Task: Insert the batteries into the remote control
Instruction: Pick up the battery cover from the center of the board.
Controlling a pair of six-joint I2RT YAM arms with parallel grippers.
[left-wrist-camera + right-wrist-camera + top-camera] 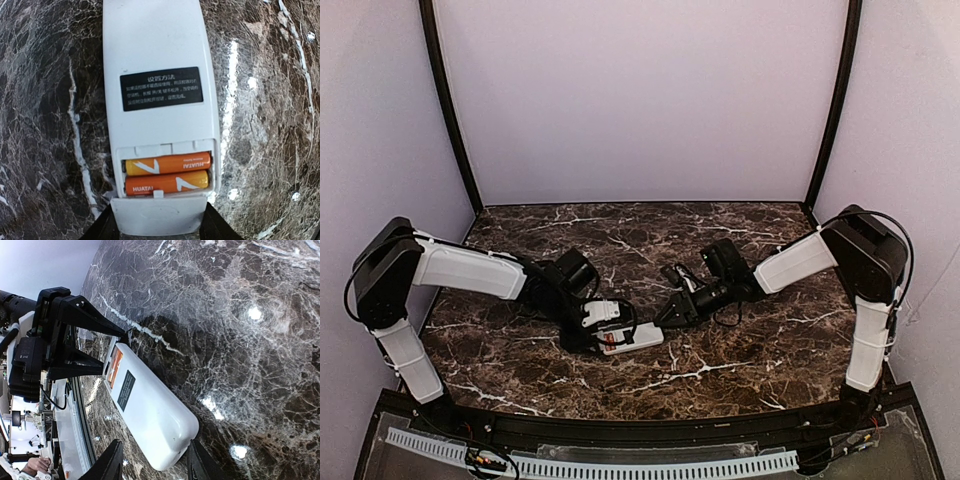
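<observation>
Nearest to me on the left wrist camera, the left gripper [159, 215] has a finger at each edge of a white end piece just below the battery recess. I can't tell whether that piece is the remote's own end or a separate cover. I also can't tell whether the fingers are pressing on it or only standing against it, so I won't call it a grip.

Just past that, both batteries [167, 164] lie side by side in the recess, seated level across the body with their orange cases fully exposed. As far as I can judge, the loading itself is done and closing the recess is what's left.

The remote [160, 50] lies flat on its face near the table's front edge, back up, which is why the recess and the black label [161, 88] face the camera. It points away from the left arm.

At its far end, the right gripper [155, 460] stands partly open on either side of the rounded tip. One finger is close against it and a gap shows at the other, so I judge it isn't clamped. It seems to sit there as a stop, so the body can't slide when pushed from the near end.

Beyond both arms, the dark marble table [225, 365] runs back to the wall.
</observation>
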